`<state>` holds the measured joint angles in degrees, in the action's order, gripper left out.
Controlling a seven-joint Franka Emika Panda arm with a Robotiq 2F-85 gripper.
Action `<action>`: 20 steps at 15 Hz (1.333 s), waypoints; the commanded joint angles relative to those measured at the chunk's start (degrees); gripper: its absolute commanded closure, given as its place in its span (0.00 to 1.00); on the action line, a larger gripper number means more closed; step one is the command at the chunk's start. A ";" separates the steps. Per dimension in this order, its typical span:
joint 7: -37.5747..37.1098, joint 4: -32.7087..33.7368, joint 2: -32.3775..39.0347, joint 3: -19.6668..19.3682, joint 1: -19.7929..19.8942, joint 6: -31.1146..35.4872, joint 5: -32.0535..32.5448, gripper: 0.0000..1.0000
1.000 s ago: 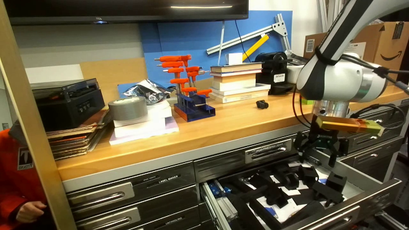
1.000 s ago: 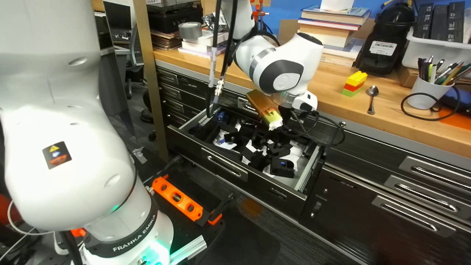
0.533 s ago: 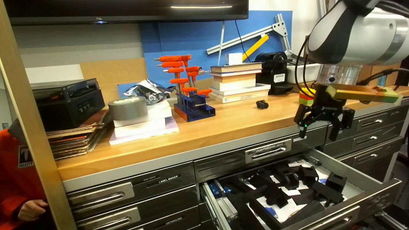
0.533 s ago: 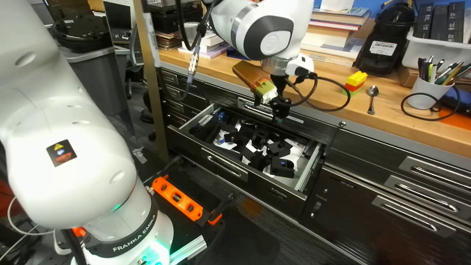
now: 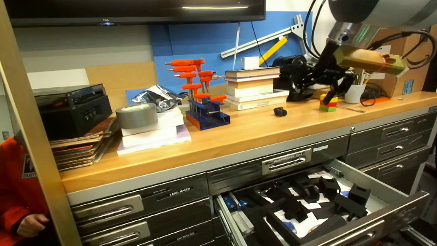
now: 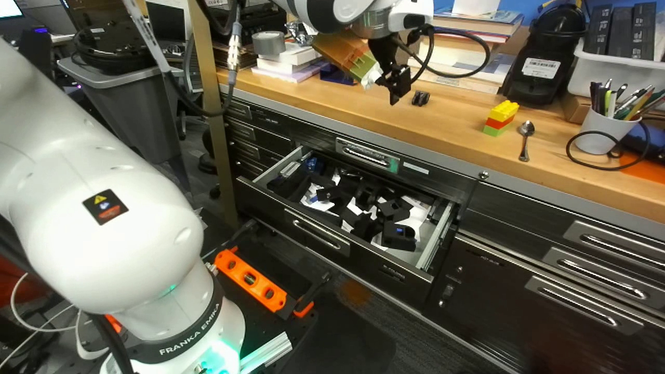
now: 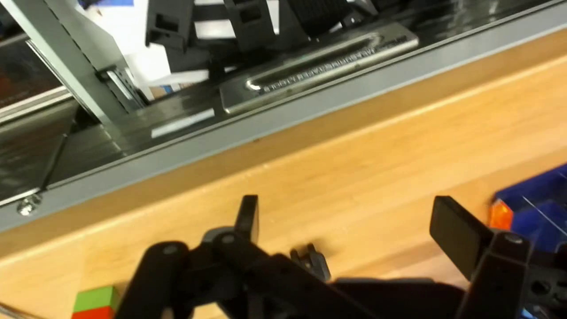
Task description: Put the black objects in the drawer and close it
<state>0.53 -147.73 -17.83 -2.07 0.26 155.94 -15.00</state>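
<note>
A wooden worktop [image 5: 239, 131] runs above a bank of drawers [image 5: 170, 205], with a screen [image 5: 136, 10] over it. Recorded on the surface: a stack of books [image 5: 254, 90], orange-handled tools [image 5: 192, 86] in a blue stand [image 5: 213, 119], a roll of tape [image 5: 136, 118] on white volumes, toy bricks [image 6: 501, 118] and a spoon [image 6: 525, 137]. A small black piece [image 5: 280, 111] sits on the wood near the books. Several black pieces [image 6: 398, 237] lie in the drawer [image 6: 358, 265], which stands pulled out.

The gripper [image 7: 345, 219] hangs over the worktop, its fingers [image 7: 458, 237] spread wide; by how much it clears the wood I cannot tell.

Visibility: contents of the drawer overlap, dark on dark, so I cannot count them. In the wrist view the gripper's linkage covers part of the small black piece. In both exterior views the arm [image 6: 145, 218] is cut off. A person in red [image 5: 15, 191] is partly hidden behind a post [image 5: 36, 143].

Clearance: bare wood separates the small black piece from the front edge, the blue stand and the toy bricks. The drawer is open from above and projects well beyond the worktop's edge.
</note>
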 commanded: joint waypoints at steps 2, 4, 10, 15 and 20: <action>1.57 1.42 1.24 -1.17 -5.36 10.09 -4.63 0.00; 0.93 3.46 3.60 -1.14 -6.31 12.11 -4.16 0.00; -8.62 11.08 12.75 4.20 2.87 13.00 13.78 0.00; -22.18 19.98 17.77 5.60 7.61 6.31 35.50 0.00; -22.34 27.02 22.42 6.47 5.15 -1.80 35.38 0.00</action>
<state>-20.88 -126.21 1.18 3.47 6.45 158.33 19.93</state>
